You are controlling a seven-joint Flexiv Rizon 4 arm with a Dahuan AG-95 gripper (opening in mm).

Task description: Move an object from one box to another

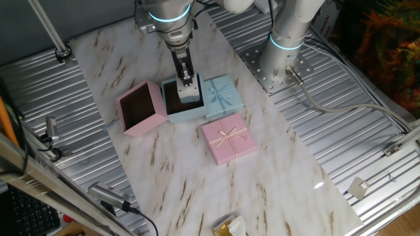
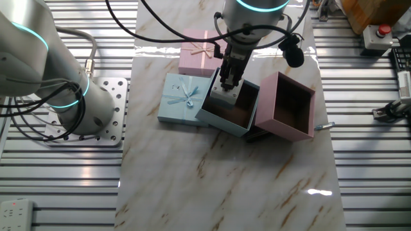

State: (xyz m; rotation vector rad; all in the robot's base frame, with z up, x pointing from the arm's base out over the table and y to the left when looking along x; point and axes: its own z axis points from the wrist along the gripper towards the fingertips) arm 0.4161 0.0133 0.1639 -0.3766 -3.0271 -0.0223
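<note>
One small white blocky object (image 1: 190, 94) is held over the light blue box (image 1: 172, 113), beside the empty pink box (image 1: 142, 108). Tool (image 1: 188, 82) fingers grip its top.

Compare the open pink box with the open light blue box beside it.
The square pink gift box is pink outside; the square light blue gift box is pale blue. The pink box looks empty and sits tilted, while the blue box lies flat with the two-finger gripper above it, holding a small white item. Both are lidless, with dark brown lining.
</note>
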